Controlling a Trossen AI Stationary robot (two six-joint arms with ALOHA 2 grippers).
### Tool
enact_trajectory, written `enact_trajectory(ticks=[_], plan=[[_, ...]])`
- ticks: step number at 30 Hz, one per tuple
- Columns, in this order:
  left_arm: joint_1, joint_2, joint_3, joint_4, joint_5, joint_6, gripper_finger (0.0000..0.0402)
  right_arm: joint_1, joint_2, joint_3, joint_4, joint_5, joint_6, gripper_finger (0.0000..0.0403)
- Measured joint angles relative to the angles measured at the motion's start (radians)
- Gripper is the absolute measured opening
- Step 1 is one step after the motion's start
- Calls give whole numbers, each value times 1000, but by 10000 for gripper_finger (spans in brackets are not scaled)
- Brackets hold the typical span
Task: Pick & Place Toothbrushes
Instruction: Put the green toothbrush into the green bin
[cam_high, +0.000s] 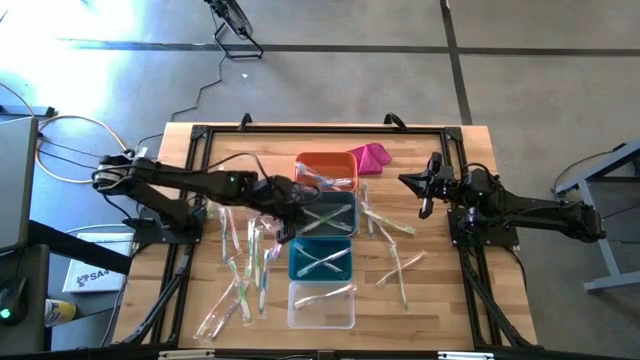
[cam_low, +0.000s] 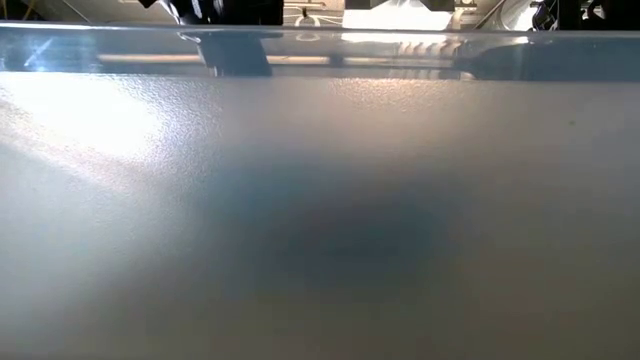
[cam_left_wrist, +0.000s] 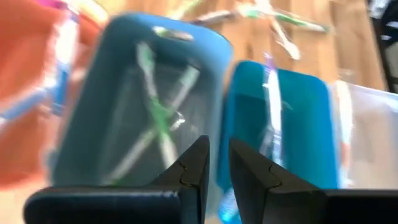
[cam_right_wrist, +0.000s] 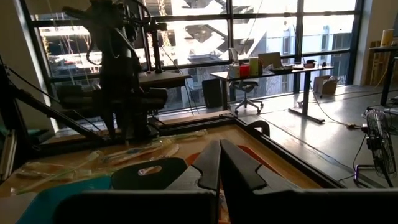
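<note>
Wrapped toothbrushes lie scattered on the wood left (cam_high: 243, 272) and right (cam_high: 392, 232) of a column of four bins. Others lie inside the bins. My left gripper (cam_high: 284, 218) hovers at the left rim of the grey bin (cam_high: 338, 205). In its wrist view, the left gripper (cam_left_wrist: 217, 163) is over the seam between the grey bin (cam_left_wrist: 118, 93) and the teal bin (cam_left_wrist: 298, 124). It is nearly shut on nothing. My right gripper (cam_high: 424, 195) (cam_right_wrist: 219, 163) waits shut above the table's right part. My left gripper holds nothing between its two fingers. Only a glossy blue piece (cam_left_wrist: 227, 206) shows low in the narrow gap. The fingers point down from above, and the empty gripper is clear over the bins.
The orange bin (cam_high: 318, 162) stands farthest, then the grey, the teal (cam_high: 300, 262) and the clear bin (cam_high: 342, 318) nearest. A magenta cloth lump (cam_high: 371, 155) lies beside the orange bin. A black frame (cam_high: 196, 180) borders the table. A frosted surface (cam_low: 320, 200) fills the low view.
</note>
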Motion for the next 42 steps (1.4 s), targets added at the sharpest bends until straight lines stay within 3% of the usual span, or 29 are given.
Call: enact_trajectory(ticks=[12,20,29,35,42], plan=[[100,0,0,20,-5,78,53,0,12,0,-2,0,-2,4],[101,0,0,26,-6,159,53,0,13,0,8,3,-35,4],[101,1,0,26,-6,218,53,0,16,0,8,80,-32,4],[101,1,0,26,-90,233,53,0,23,0,-6,76,-5,4],[118,1,9,0,-150,127,53,0,30,0,-8,75,14,4]])
